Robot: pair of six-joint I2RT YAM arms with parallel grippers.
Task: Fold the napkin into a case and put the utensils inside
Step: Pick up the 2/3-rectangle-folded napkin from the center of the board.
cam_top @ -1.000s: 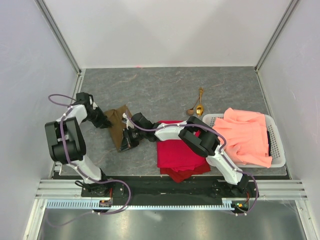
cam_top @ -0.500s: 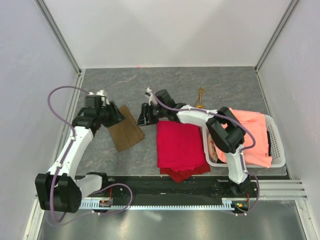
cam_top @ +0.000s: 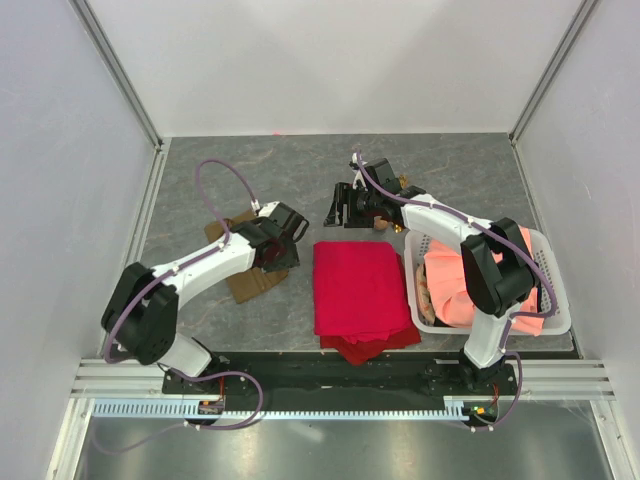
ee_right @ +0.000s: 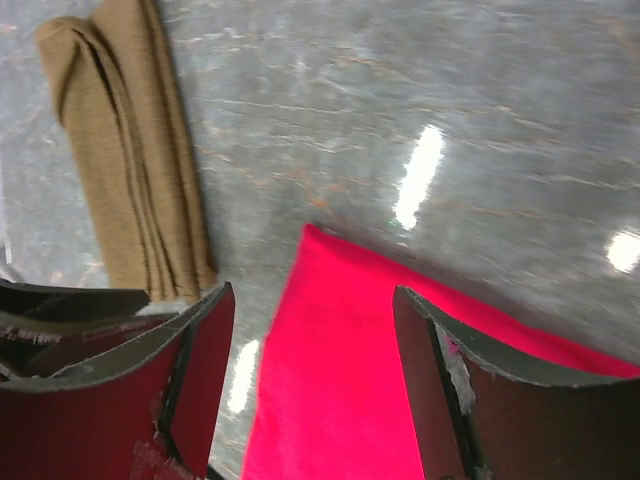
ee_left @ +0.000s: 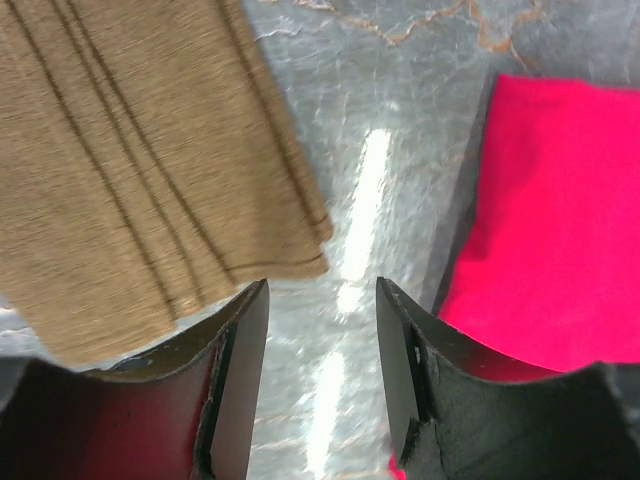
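The olive-brown napkin point(cam_top: 248, 283) lies folded into a narrow layered strip on the grey table, left of centre, partly under my left arm. It shows at the top left of the left wrist view point(ee_left: 130, 170) and at the upper left of the right wrist view point(ee_right: 130, 160). My left gripper point(cam_top: 283, 246) point(ee_left: 320, 290) hangs open just past the strip's right edge, nothing between its fingers. My right gripper point(cam_top: 338, 208) point(ee_right: 312, 298) is open and empty above the red cloth's far-left corner. The utensils are hidden behind my right arm.
A bright red folded cloth point(cam_top: 355, 290) point(ee_left: 560, 230) point(ee_right: 400, 390) lies at the centre front. A white plastic basket point(cam_top: 556, 312) holding a salmon-orange cloth point(cam_top: 465, 285) stands at the right. Grey walls close in the table on three sides.
Both grippers have opened and let go of the napkin, which now lies folded. The right gripper has drawn back up and to the right, away from it. The left gripper has moved right across the strip.
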